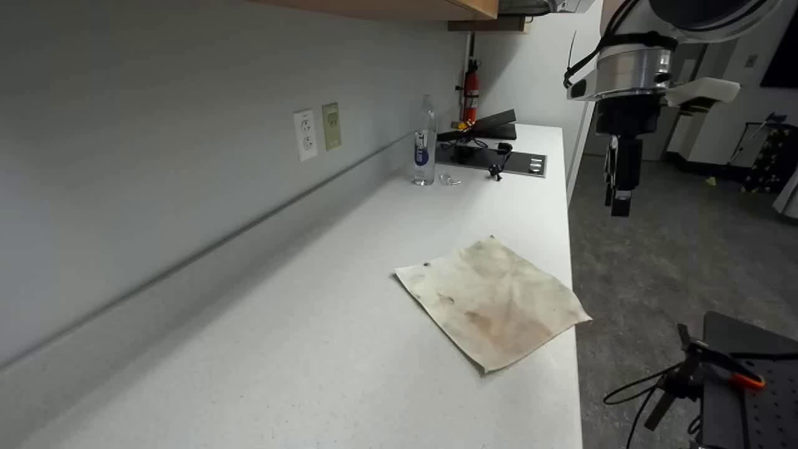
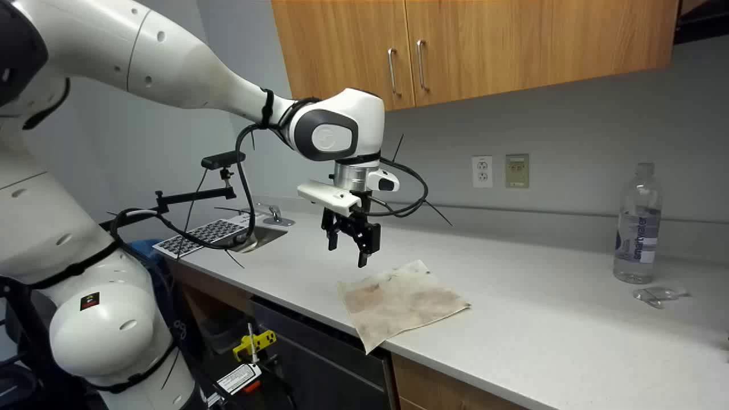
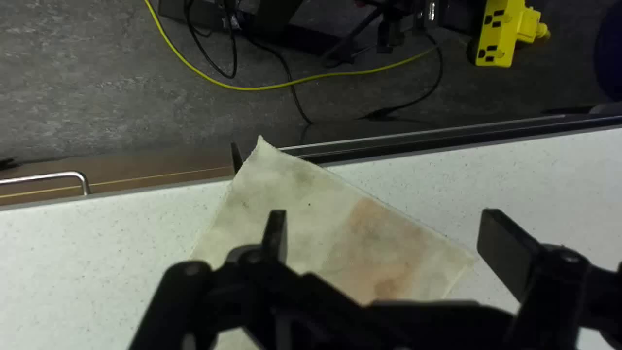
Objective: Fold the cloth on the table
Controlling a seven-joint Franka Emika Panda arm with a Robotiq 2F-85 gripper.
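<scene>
The cloth (image 1: 492,299) is a beige, roughly square piece with reddish-brown stains. It lies flat and slightly wrinkled on the white table (image 1: 280,374). One corner of the cloth (image 2: 398,302) hangs over the table's front edge. My gripper (image 2: 347,256) is open and empty, raised above the table near the cloth's front side. In the wrist view the gripper's fingers (image 3: 386,233) are wide apart, with the cloth (image 3: 301,199) below and a stained corner between them. The gripper's body hides the lower part of the cloth there. The gripper (image 1: 615,207) also shows in an exterior view.
A water bottle (image 2: 638,228) and a small clear plastic piece (image 2: 658,295) stand along the table. A cooktop (image 1: 523,163) with cables lies farther along. A sink (image 2: 265,234) is at the other end. Cabinets (image 2: 484,45) hang above. A wall (image 1: 187,156) runs behind.
</scene>
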